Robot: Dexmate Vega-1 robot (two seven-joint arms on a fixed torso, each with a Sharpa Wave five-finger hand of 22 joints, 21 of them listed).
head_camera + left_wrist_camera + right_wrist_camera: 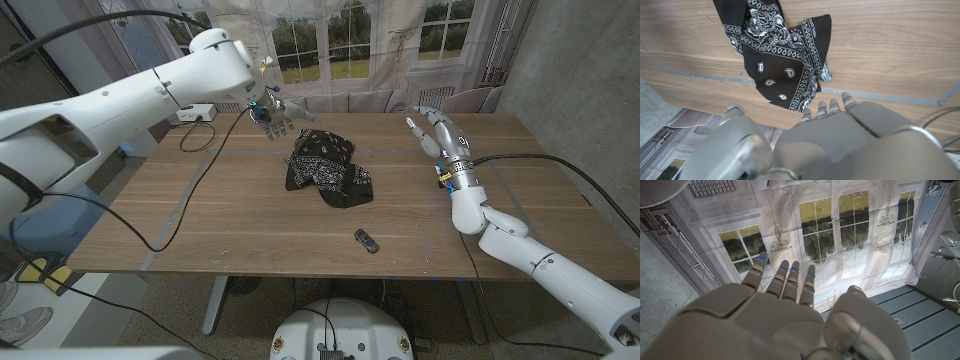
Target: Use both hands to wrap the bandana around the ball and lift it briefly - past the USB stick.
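Note:
A black bandana (328, 167) with white paisley print lies bunched in the middle of the wooden table (220, 215); the ball is hidden, if it is under the cloth. The bandana (777, 50) spreads out ahead of my left hand (825, 135). My left hand (272, 116) hovers at the far side of the table, just beyond the cloth's far left corner, fingers apart and holding nothing. My right hand (436, 132) stands to the right of the cloth, well apart from it, fingers spread and empty. A small dark USB stick (366, 240) lies near the front edge, in front of the bandana.
A white box (195, 113) with a black cable (200, 170) sits at the table's far left; the cable trails across the left part of the table. A backdrop printed with windows (830, 225) hangs behind the table. A cable runs along my right arm.

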